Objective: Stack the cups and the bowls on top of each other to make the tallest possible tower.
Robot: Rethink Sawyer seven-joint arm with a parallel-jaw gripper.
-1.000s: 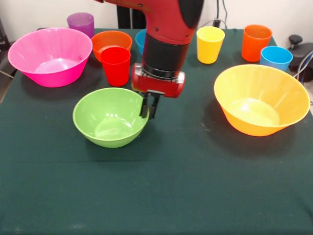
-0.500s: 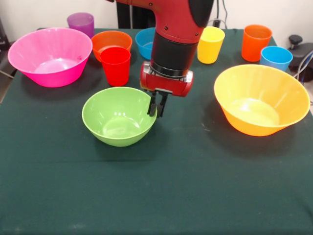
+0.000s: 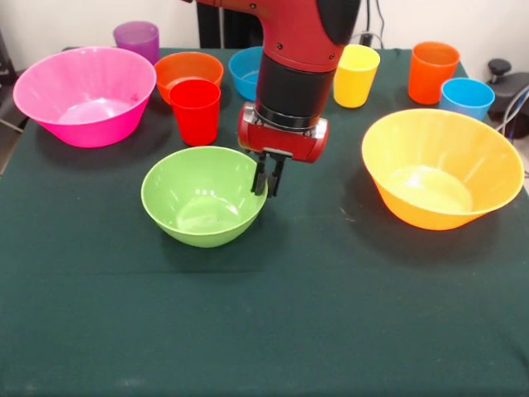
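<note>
My gripper point(image 3: 266, 184) is shut on the right rim of the lime green bowl point(image 3: 202, 195), which sits upright at the table's middle. Behind that bowl stands the red cup point(image 3: 195, 111). Along the back are the purple cup point(image 3: 136, 38), the small orange bowl point(image 3: 188, 70), the small blue bowl point(image 3: 245, 71) partly hidden by my arm, the yellow cup point(image 3: 355, 74), the orange cup point(image 3: 432, 71) and the light blue cup point(image 3: 466, 98). The large pink bowl point(image 3: 84, 93) is at the left, the large yellow-orange bowl point(image 3: 440, 168) at the right. No tower stands; nothing is stacked.
A dark green cloth point(image 3: 273, 314) covers the table. A black object with cables point(image 3: 508, 87) sits off the right back corner.
The gripper has dragged the green bowl to the right over the last second, with most of the shift early and only a slight further slide since.
</note>
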